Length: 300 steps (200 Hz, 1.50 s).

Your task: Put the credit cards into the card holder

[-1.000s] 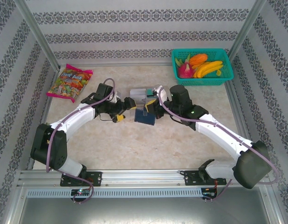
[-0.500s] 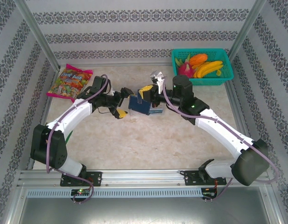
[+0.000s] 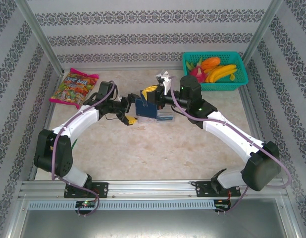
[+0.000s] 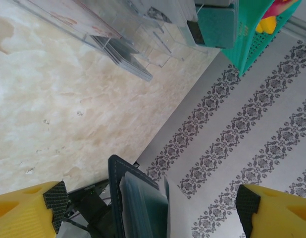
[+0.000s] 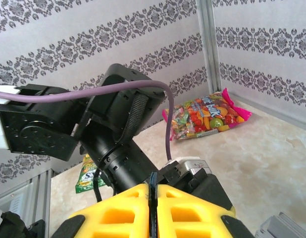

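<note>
The dark navy card holder [image 3: 147, 108] hangs upright above the table's middle, pinched at its top edge by my right gripper [image 3: 153, 92], which is shut on it. In the right wrist view the yellow fingers [image 5: 118, 213] clamp a thin dark blue edge [image 5: 152, 191]. My left gripper [image 3: 129, 112] stands open just left of the holder. In the left wrist view the holder [image 4: 116, 191] stands between the wide-apart yellow fingertips [image 4: 54, 198], with teal-grey credit cards [image 4: 145, 206] in its pocket. More cards, grey [image 4: 124, 53] and teal [image 4: 215, 22], rest by a clear stand [image 3: 165, 118].
A candy bag [image 3: 74, 88] lies at the back left, with a green packet [image 5: 86, 173] near the left arm. A teal mesh basket [image 3: 215, 71] of toy fruit stands at the back right. Patterned walls and metal posts ring the table.
My right gripper has carried the card holder up, back and a little left. My left gripper has followed it back, and its jaws have narrowed slightly.
</note>
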{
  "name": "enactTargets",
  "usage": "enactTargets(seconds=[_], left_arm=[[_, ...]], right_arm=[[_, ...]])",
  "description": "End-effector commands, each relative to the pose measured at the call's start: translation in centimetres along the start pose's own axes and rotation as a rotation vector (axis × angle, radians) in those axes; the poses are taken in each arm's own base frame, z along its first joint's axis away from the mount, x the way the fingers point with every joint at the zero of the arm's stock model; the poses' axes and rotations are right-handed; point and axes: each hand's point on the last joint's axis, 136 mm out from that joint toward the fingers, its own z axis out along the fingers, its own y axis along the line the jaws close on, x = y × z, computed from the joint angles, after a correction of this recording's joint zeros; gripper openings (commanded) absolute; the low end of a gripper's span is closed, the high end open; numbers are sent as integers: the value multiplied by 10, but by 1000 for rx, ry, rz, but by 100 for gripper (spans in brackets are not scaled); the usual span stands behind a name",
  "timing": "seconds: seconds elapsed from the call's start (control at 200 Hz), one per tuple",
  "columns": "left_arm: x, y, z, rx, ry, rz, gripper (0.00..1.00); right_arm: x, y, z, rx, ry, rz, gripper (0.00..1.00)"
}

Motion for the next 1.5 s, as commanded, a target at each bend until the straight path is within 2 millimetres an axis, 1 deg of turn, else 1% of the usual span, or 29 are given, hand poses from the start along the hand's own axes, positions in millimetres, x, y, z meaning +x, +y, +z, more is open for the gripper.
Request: enactTargets(seconds=[0.0, 0.085, 0.175, 0.33, 0.395, 0.56, 0.714, 0.854, 1.004, 1.154, 1.184, 1.214, 1.324, 1.344, 1.374, 1.419, 1.494], left_arm=[[-8, -3, -8, 24, -24, -10, 89], [-11, 2, -5, 32, -17, -37, 88], [-14, 5, 0, 49, -4, -64, 86], [-13, 7, -2, 16, -16, -49, 83], [-12, 5, -2, 27, -11, -51, 81], [-13, 5, -1, 35, -11, -58, 80], [-14, 10, 2, 41, 2, -75, 73], [-16, 13, 6, 39, 7, -85, 65], [-17, 11, 7, 53, 12, -86, 55], [-21, 9, 6, 78, 4, -89, 53], [-22, 9, 5, 82, 2, -88, 49], [-24, 9, 3, 89, -4, -86, 43], [-28, 10, -5, 91, -30, -70, 15], [-29, 11, -7, 84, -39, -65, 12], [-30, 11, -10, 71, -53, -55, 9], [-32, 15, -16, 31, -82, -32, 9], [-37, 21, -29, -45, -148, 8, 8]], right_arm=[[-13, 9, -1, -38, -35, -19, 10], [-6, 8, 1, -38, -24, -9, 10], [-4, 6, 4, -40, -27, 0, 10], [-8, 9, 13, -62, -42, 3, 10], [-7, 10, 18, -72, -44, 4, 10], [-10, 12, 26, -78, -59, 6, 10], [-14, 14, 31, -89, -70, 7, 10], [-19, 19, 33, -104, -82, 4, 10], [-20, 20, 33, -102, -84, 6, 10], [-14, 16, 32, -80, -80, 13, 10], [-12, 16, 32, -78, -78, 17, 10], [-11, 15, 31, -75, -76, 20, 10], [-4, 15, 28, -68, -64, 28, 10], [-2, 15, 27, -64, -60, 30, 10], [1, 14, 26, -61, -52, 33, 10], [5, 13, 24, -55, -42, 38, 11], [18, 10, 22, -50, -11, 57, 12]])
